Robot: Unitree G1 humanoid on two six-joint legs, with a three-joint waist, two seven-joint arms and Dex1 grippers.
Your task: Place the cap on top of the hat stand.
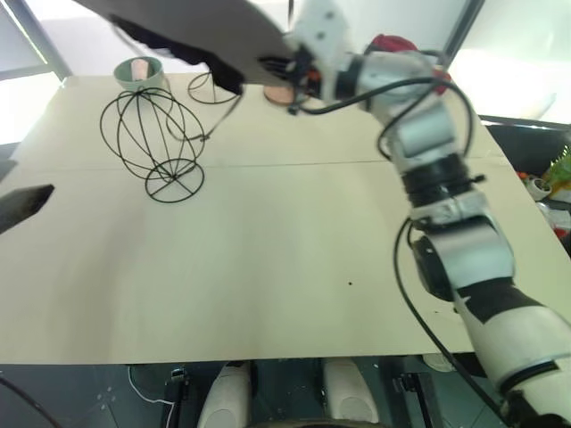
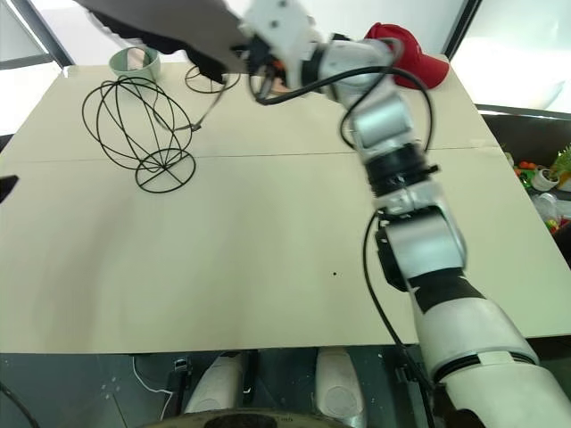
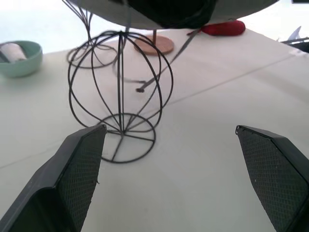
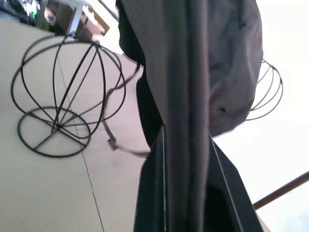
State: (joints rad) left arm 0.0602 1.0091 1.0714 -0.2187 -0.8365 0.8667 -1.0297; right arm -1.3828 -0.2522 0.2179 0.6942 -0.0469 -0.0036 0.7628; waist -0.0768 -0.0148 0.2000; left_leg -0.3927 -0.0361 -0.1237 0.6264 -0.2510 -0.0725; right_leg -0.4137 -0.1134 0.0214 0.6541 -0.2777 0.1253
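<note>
**A:** Right wrist view has the right gripper [image 4: 186, 169] clamped on the brim of the cap [image 4: 203, 63], fabric pinched between its two fingers. So the pickup is done?

**B:** I'd say so. From the head camera the cap [image 1: 192, 22] is up in the air at the far side of the table [image 1: 268, 267], above and a little right of the stand [image 1: 152, 143]. It's near but not on it. What's left is to carry it over the globe, lower it and let go.

**A:** And the stand itself?

**B:** Upright on its round base, bare, nothing touching it.

**A:** Left gripper?

**B:** Left gripper [image 3: 169, 174] has its fingers wide apart and empty, looking at the stand from low beside it. One dark fingertip shows at the left edge of the head view, well clear of the stand.

**A:** Anything in the way?

**B:** A cord with a small clip [image 1: 205, 136] dangles from the cap and hangs right by the stand's wires; it could snag, I'd judge. Behind sit a mint bowl [image 1: 139, 73], a second wire stand [image 1: 212, 86], a wooden disc base [image 3: 154, 45] and a red cap [image 2: 406, 49], all apart from the target.
</note>
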